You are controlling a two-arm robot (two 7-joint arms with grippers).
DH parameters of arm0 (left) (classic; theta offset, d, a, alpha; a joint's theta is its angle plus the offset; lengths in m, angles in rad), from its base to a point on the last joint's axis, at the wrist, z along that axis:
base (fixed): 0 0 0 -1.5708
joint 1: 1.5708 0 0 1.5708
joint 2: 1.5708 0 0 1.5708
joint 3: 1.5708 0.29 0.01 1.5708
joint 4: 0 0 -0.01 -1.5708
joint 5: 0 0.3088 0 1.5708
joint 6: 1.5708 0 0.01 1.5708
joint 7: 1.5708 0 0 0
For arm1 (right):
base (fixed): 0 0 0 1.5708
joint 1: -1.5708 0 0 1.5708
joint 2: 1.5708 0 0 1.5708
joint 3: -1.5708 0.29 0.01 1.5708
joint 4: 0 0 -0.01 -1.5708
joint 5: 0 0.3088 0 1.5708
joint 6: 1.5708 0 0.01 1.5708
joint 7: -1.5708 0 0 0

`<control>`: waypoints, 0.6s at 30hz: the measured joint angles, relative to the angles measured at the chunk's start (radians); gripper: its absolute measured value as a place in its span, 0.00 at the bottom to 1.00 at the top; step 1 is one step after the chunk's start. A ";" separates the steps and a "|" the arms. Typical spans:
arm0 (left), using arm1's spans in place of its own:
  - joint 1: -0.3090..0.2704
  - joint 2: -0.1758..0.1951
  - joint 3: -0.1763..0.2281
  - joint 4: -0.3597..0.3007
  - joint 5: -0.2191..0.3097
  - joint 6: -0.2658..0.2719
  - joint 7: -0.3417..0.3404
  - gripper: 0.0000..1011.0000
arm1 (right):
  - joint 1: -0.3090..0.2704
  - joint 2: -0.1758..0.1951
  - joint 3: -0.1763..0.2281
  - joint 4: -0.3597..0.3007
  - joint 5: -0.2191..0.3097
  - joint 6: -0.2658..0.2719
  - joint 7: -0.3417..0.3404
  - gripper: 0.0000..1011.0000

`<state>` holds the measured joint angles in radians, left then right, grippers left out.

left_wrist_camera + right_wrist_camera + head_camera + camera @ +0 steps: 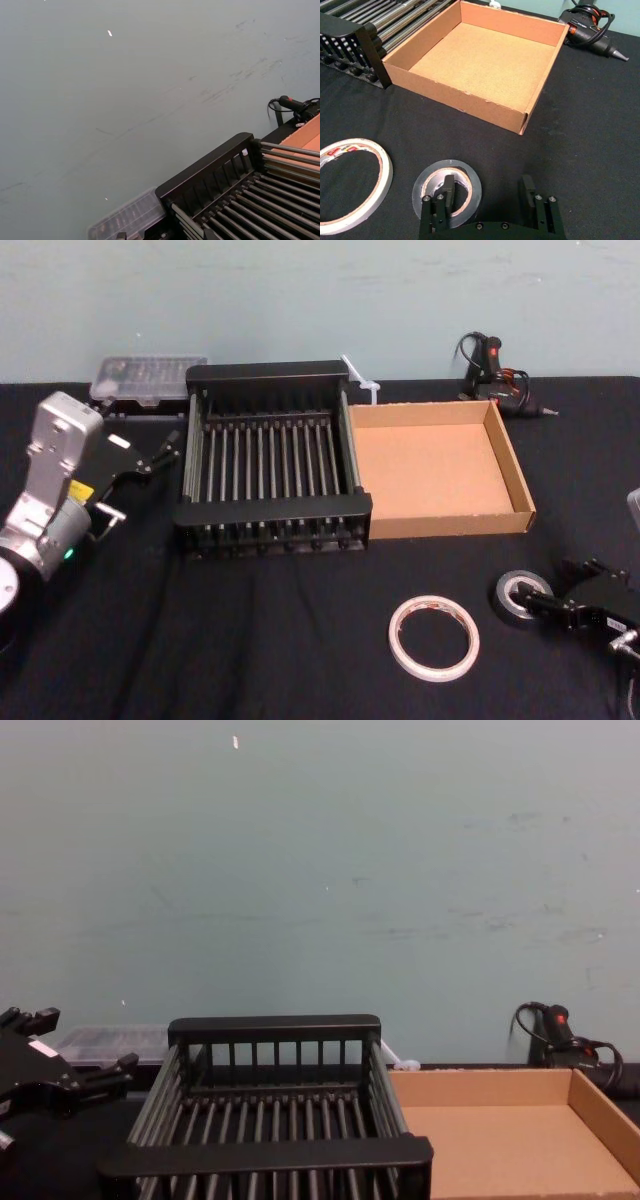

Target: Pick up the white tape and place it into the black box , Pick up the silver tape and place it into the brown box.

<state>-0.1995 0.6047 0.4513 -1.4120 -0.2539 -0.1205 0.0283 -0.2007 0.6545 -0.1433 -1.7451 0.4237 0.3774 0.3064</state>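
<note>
The silver tape (511, 591) (470, 180) lies flat on the black cloth in front of the brown box (520, 475) (470, 102). My right gripper (557, 588) (487, 192) is down at it and open. One of its fingers (449, 186) stands inside the roll's core, and the other stands well outside the roll's wall. The white tape (433, 638) (355, 187) lies flat just left of the silver roll. The black box (270, 508) (270, 1152) sits left of the brown box, touching it. My left gripper (165, 450) (80, 1042) hangs open beside the black box's left wall, holding nothing.
A clear plastic parts case (148, 378) (127, 217) lies behind the black box at the left. A glue gun with a cable (492, 370) (592, 30) rests behind the brown box, and a small white item (362, 385) lies between the two boxes at the back.
</note>
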 joint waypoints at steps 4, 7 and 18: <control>0.000 0.000 0.000 0.000 0.000 0.000 0.000 0.99 | 0.000 0.000 0.000 0.000 0.000 0.000 0.000 0.75; 0.000 0.000 0.000 0.000 0.000 0.000 0.000 0.99 | 0.000 0.000 0.000 -0.001 0.001 -0.001 -0.001 0.66; 0.000 0.000 0.000 0.000 0.000 0.000 0.000 0.99 | 0.000 0.000 0.000 -0.001 0.001 -0.001 -0.001 0.33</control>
<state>-0.1995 0.6047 0.4514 -1.4120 -0.2539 -0.1205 0.0283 -0.2008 0.6548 -0.1433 -1.7458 0.4249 0.3764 0.3059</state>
